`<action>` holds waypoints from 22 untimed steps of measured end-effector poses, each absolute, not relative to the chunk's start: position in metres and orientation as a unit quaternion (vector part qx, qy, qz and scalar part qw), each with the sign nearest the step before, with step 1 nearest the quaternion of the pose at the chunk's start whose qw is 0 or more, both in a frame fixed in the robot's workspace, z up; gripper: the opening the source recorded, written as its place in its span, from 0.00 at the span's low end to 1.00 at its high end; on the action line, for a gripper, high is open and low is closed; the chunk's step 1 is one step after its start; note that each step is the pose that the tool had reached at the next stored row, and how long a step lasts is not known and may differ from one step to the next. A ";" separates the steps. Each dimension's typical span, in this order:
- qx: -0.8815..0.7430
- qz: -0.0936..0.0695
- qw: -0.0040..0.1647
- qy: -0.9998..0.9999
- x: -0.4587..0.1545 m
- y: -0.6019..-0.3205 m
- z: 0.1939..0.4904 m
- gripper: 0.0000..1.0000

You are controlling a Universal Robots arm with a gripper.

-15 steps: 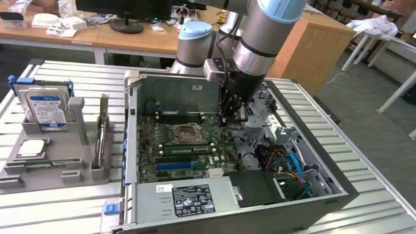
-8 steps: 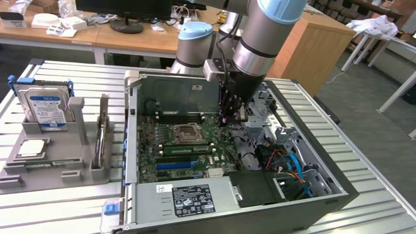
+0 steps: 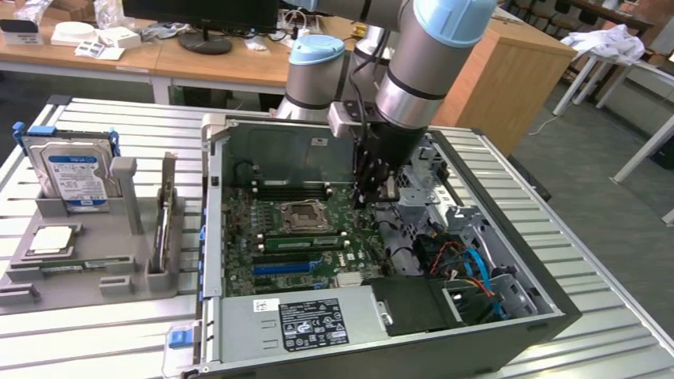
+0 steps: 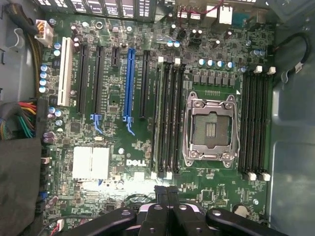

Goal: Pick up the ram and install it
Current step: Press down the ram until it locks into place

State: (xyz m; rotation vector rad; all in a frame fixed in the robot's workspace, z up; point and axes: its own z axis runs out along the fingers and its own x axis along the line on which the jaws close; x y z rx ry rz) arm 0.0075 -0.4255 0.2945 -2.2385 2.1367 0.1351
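A long green ram stick (image 3: pixel 300 240) stands seated in a memory slot just beside the open CPU socket (image 3: pixel 305 214) on the motherboard inside the open computer case. In the wrist view the ram (image 4: pixel 161 118) sits in the row of dark slots next to the socket (image 4: pixel 211 129). My gripper (image 3: pixel 368 197) hangs over the motherboard on the exterior view's right of the socket, a little above the board. Its black fingers (image 4: pixel 162 194) are pressed together, the gripper (image 4: pixel 167 189) shut with nothing between them.
A silver hard drive with a blue label (image 3: pixel 74 174) stands in a grey holder tray (image 3: pixel 95 272) at the exterior view's left. The case walls (image 3: pixel 216 237), the power supply (image 3: pixel 316 320) and orange and blue cables (image 3: pixel 474 272) surround the board. A blue slot (image 4: pixel 130 83) lies beside the memory slots.
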 end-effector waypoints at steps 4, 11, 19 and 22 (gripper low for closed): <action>-0.722 0.044 0.022 0.690 0.008 -0.425 0.289 0.11; -0.721 0.044 0.022 0.691 0.008 -0.425 0.282 0.11; -0.713 0.043 0.022 0.700 0.008 -0.426 0.278 0.11; -0.713 0.043 0.023 0.700 0.008 -0.425 0.278 0.11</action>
